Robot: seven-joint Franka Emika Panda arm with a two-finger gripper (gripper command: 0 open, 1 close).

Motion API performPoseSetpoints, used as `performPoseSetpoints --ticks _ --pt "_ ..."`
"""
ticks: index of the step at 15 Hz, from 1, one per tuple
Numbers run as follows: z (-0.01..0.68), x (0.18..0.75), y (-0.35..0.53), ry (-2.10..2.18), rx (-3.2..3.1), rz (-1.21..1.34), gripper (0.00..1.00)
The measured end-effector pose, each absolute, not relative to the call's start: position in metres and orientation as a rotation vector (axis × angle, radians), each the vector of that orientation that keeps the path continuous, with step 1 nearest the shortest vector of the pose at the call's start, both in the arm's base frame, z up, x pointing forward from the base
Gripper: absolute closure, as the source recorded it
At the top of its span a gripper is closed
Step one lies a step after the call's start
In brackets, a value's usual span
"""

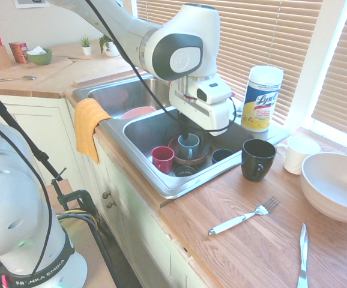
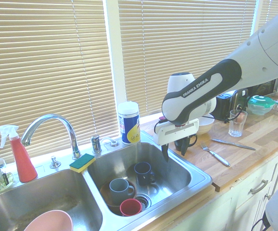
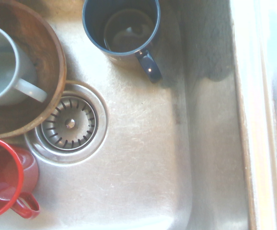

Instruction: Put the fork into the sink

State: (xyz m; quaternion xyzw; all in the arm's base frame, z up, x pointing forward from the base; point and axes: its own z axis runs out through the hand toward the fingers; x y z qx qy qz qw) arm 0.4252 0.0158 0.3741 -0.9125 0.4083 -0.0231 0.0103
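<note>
"Lysol" on wipes tub (image 1: 262, 99), "Franka Emika" on robot arm (image 2: 225, 79)

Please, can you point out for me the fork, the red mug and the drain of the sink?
Fork (image 1: 231, 224): first exterior view, on its handle.
Red mug (image 2: 131, 207): second exterior view, on its outer side.
Drain (image 3: 70, 123): wrist view, on its centre knob.

Saw the fork (image 1: 244, 217), white-handled with silver metal tines, lying on the bench outside the sink (image 2: 180, 175), handle end towards the front edge, tines angled towards the back edge. Found the sink set into the bench, shiny steel, squarish with rounded corners and a round drain.
</note>
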Motion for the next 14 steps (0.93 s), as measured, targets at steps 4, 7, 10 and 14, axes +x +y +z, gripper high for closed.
performPoseSetpoints --ticks 4,7,10,14 --pt "0.383 0.424 0.004 1.307 -2.828 -0.071 0.00" --pt "0.408 0.411 -0.054 1.379 -2.784 -0.077 0.00" --pt "0.409 0.392 -0.115 1.315 -2.823 -0.053 0.00" --pt "0.376 0.365 -0.178 1.248 -2.847 -0.075 0.00"
